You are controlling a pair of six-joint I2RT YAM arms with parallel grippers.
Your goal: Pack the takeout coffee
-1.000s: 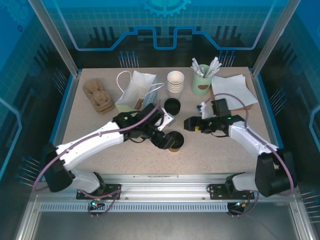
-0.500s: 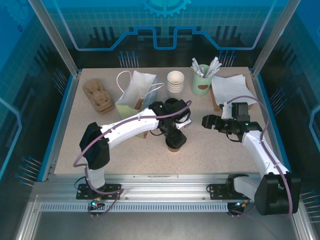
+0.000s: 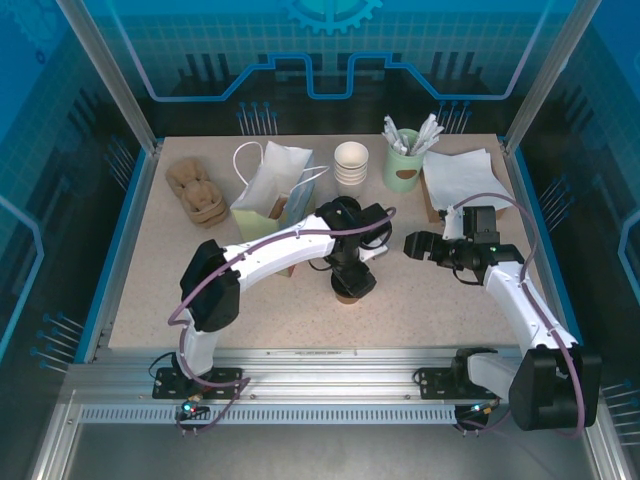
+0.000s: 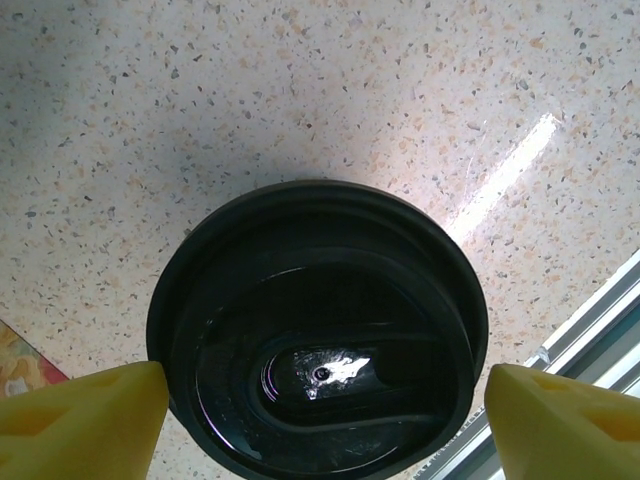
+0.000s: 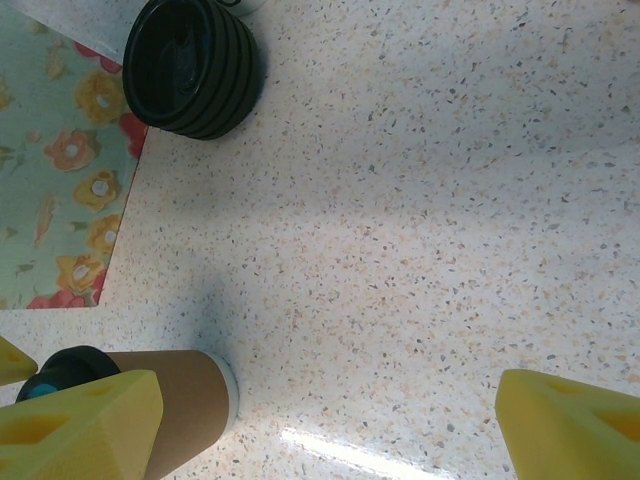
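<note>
Bright, even overhead light on the table [image 3: 420,310], arm shadows soft and short, top view sharp corner to corner. Left wrist view: white glare streak on the surface right of the takeout coffee [image 4: 320,330], small hotspot on its glossy top, yellow fingertips [image 4: 80,420] soft-focus. Right wrist view: fainter streak low down, broad soft shadow mid-frame, yellow pads [image 5: 80,420] blurred.

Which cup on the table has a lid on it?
The brown cup beneath the left tool, capped in black; the stacked white cups and the green cup are open-topped.
</note>
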